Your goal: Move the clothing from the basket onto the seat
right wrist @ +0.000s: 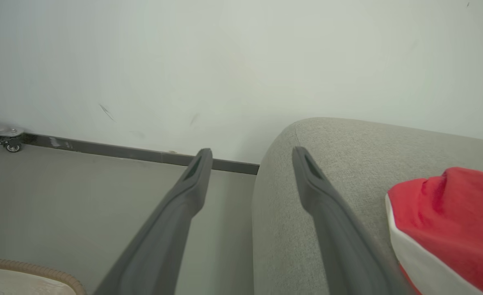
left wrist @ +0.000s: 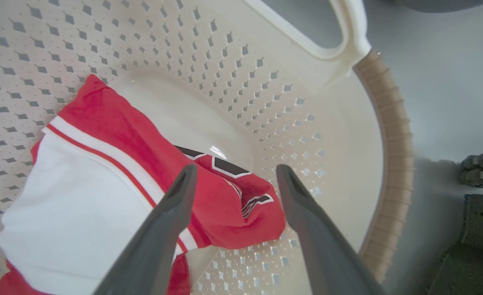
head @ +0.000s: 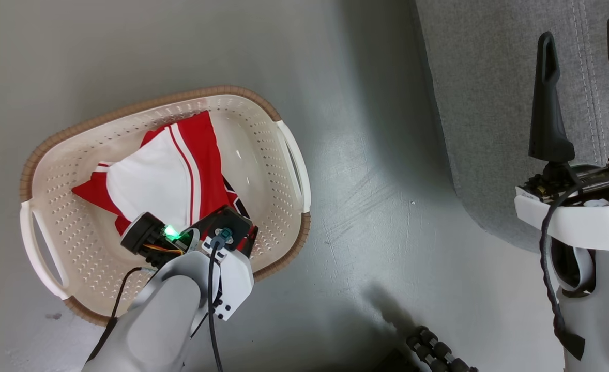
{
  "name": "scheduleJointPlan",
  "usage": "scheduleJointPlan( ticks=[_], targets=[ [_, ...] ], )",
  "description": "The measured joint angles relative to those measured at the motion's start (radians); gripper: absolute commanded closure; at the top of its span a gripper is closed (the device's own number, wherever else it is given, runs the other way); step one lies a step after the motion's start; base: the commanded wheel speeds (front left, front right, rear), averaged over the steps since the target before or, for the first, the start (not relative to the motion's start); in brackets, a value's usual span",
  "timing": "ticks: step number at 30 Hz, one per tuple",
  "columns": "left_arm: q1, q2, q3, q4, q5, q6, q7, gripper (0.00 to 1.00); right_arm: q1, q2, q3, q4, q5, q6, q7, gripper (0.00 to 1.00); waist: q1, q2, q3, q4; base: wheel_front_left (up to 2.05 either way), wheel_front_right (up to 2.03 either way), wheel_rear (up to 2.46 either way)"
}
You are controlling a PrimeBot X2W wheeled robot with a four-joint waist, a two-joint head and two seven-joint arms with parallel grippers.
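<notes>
Our left gripper [left wrist: 236, 170] had its jaws apart and clamped on nothing, the two dark fingers poised just above the clothing [head: 154, 181] in the basket. Between them lay the crumpled end of the red jersey [left wrist: 241, 205], and lapping over it was the white-banded garment [left wrist: 73, 213]. We could not tell whether either fingertip touched cloth. Both pieces rested on the bottom of the basket [left wrist: 389, 143], which stood on the grey floor [head: 377, 181] near the seat. Our right gripper [right wrist: 251, 151] was likewise spread and empty, held over the rounded edge of the seat [right wrist: 327, 147]. On that seat, off to one side of the gripper, lay a red garment with a white edge [right wrist: 450, 213]

We judged the task partly done: one piece was on the seat and two were left in the basket. The step in hand looked like the left arm's next grasp, most likely of the jersey, since it lay between the fingers

As for writing, the jersey bore black, white-outlined lettering, but the folds hid most of it and we could read no word. We made out no brand or label on the basket, the seat or the other garments
</notes>
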Motion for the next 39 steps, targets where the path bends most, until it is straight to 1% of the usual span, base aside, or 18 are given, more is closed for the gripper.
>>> scheduleJointPlan(
  ticks=[10,12,21,25,30,39],
  targets=[
    [-0.034,-0.010,0.006,0.050,-0.008,0.002,0.020,0.00,-0.037,0.000,0.009,0.010,0.005,0.000,-0.009,0.00,0.0000,0.0000,0.037,-0.016,0.00,0.00,0.00],
    [-0.042,-0.010,0.006,0.073,-0.007,0.019,0.038,0.00,-0.040,0.000,0.012,0.013,0.005,0.000,-0.013,0.00,0.0000,0.0000,0.047,-0.022,0.00,0.00,0.00],
    [-0.068,-0.011,0.011,0.118,-0.002,0.043,0.052,0.00,-0.059,0.000,0.013,0.031,0.009,0.000,-0.018,0.00,0.0000,0.0000,0.071,-0.034,0.00,0.00,0.00],
    [-0.085,-0.006,0.012,0.140,0.012,0.081,0.060,0.00,-0.061,0.000,0.017,0.035,0.009,0.000,-0.021,0.00,0.0000,0.0000,0.077,-0.036,0.00,0.00,0.00],
    [-0.103,-0.006,0.017,0.157,0.012,0.107,0.061,0.00,-0.076,0.000,0.018,0.038,0.009,0.000,-0.026,0.00,0.0000,0.0000,0.084,-0.037,0.00,0.00,0.00],
    [-0.110,-0.012,0.028,0.201,0.010,0.124,0.070,0.00,-0.079,0.000,0.019,0.042,0.008,0.000,-0.026,0.00,0.0000,0.0000,0.100,-0.039,0.00,0.00,0.00]
  ],
)
